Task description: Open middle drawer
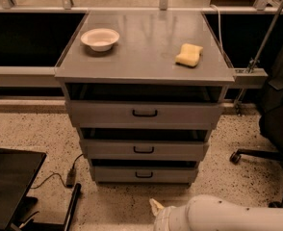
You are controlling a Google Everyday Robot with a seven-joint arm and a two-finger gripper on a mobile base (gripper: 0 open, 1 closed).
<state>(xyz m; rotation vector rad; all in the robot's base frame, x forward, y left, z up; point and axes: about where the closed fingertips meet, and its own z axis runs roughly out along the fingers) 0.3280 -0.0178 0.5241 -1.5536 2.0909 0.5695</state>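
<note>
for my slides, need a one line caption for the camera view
End effector low near the floor, short of the middle drawer of a grey cabinet topped by bowl and sponge.

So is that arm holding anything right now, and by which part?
Nothing that I can see. The gripper is down at the picture's bottom edge, above the floor, apart from the middle drawer and its black handle.

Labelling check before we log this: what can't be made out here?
Gripper: bottom edge, camera view; only a pale tip shows, arm covers the rest.
Middle drawer inside: dark, overhung by top drawer.
Chair: cut off by right edge.
</note>
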